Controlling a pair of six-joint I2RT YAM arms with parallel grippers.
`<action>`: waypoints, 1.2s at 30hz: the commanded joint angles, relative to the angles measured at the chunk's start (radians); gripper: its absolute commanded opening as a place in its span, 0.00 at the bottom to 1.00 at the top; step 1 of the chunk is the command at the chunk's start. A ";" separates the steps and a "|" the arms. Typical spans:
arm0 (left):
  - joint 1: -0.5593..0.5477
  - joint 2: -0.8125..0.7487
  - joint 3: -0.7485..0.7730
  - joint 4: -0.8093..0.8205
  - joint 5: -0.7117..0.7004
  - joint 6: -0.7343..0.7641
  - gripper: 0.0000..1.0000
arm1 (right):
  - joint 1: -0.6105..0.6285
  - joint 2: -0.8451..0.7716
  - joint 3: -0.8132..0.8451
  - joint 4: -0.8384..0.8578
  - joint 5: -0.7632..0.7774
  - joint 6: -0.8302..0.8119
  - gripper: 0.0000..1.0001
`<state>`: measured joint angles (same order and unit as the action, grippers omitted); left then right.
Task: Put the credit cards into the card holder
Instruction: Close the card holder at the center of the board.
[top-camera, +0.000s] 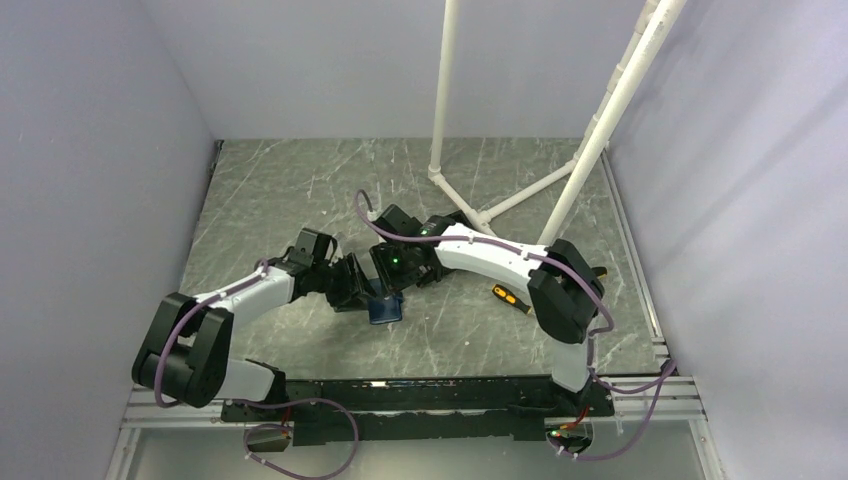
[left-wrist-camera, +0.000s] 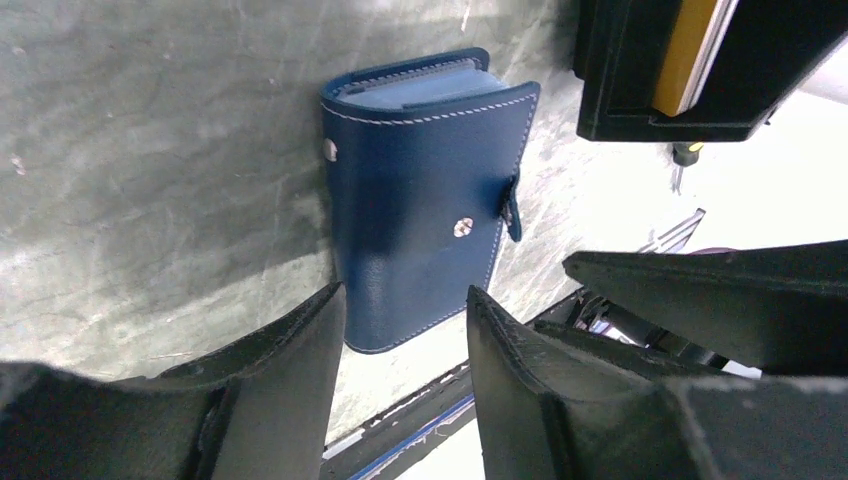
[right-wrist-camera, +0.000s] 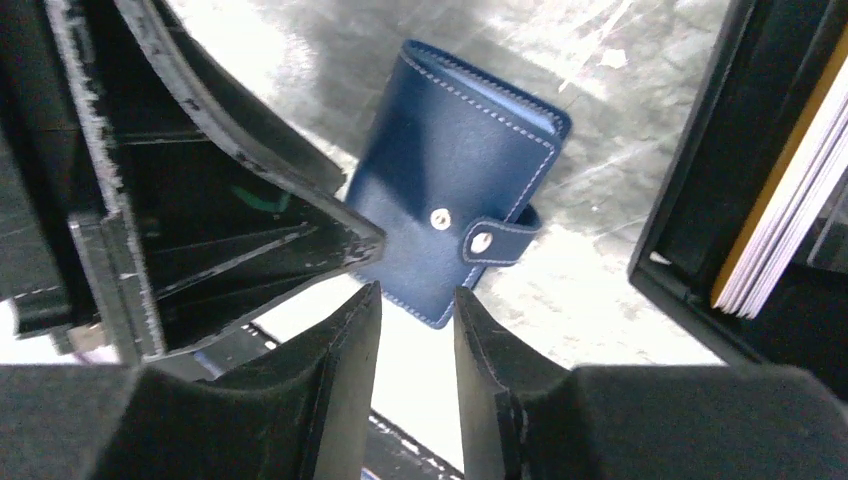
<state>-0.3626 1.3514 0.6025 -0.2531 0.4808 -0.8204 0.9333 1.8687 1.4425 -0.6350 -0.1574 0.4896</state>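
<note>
The card holder (top-camera: 385, 310) lies flat on the grey table, a folded dark-blue wallet with white stitching and a snap strap at its side. In the left wrist view the card holder (left-wrist-camera: 420, 200) sits just beyond my left gripper (left-wrist-camera: 405, 295), which is open with nothing between its fingers. My right gripper (right-wrist-camera: 417, 292) is also open and empty, hanging just short of the card holder (right-wrist-camera: 455, 215). The credit cards (right-wrist-camera: 775, 215) stand on edge in a black box (right-wrist-camera: 700, 180), one orange-gold and the others whitish. In the left wrist view the credit cards (left-wrist-camera: 690, 45) show at upper right.
An orange-handled screwdriver (top-camera: 512, 298) lies to the right of the grippers. A white pipe frame (top-camera: 590, 150) stands at the back right. Both wrists crowd together over the table's middle, close to each other. Grey walls close in the sides.
</note>
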 joint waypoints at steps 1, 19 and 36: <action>0.031 0.044 0.023 0.027 0.052 0.032 0.51 | 0.024 0.053 0.082 -0.065 0.129 -0.050 0.36; 0.034 0.032 -0.006 0.051 0.055 0.020 0.45 | 0.032 0.112 0.126 -0.085 0.192 -0.096 0.23; 0.034 0.040 -0.009 0.059 0.058 0.018 0.46 | 0.038 0.113 0.121 -0.087 0.187 -0.103 0.27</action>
<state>-0.3305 1.4155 0.5934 -0.2066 0.5255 -0.8085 0.9638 1.9968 1.5314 -0.7105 0.0105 0.3950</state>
